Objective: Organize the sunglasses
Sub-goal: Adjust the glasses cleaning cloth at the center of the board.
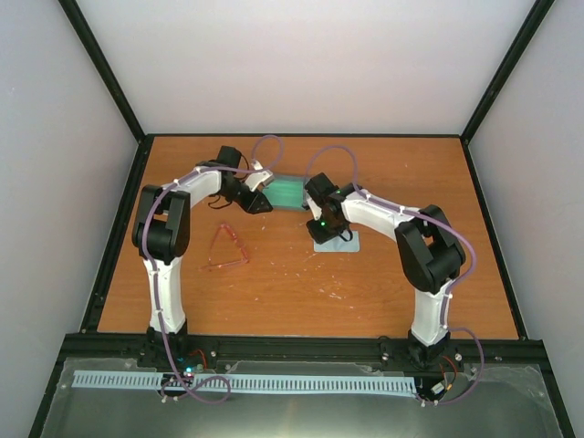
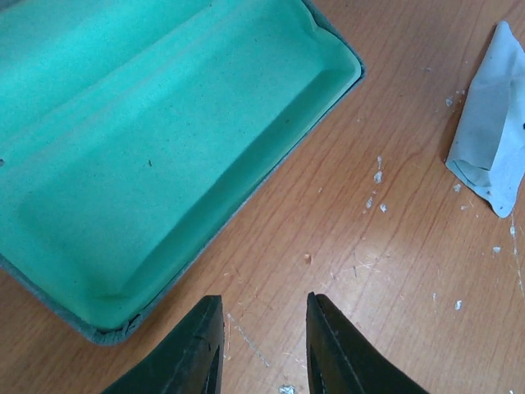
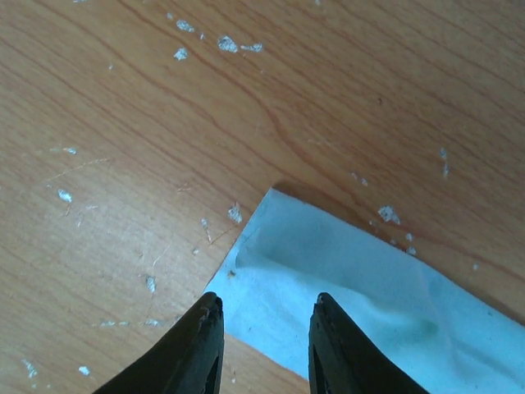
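The red-pink wire sunglasses (image 1: 225, 248) lie on the table with temples spread, left of centre; neither wrist view shows them. The open grey-blue case with green lining (image 1: 286, 191) lies at the back centre, and fills the upper left of the left wrist view (image 2: 156, 148). My left gripper (image 1: 259, 204) (image 2: 264, 305) is open and empty, just off the case's edge above bare wood. My right gripper (image 1: 325, 228) (image 3: 264, 305) is open and empty above a corner of the light-blue cloth (image 1: 336, 241) (image 3: 361, 287).
The wooden table (image 1: 365, 292) has white flecks and scratches. Black frame rails (image 1: 301, 345) run along its edges. The cloth also shows at the right edge of the left wrist view (image 2: 490, 131).
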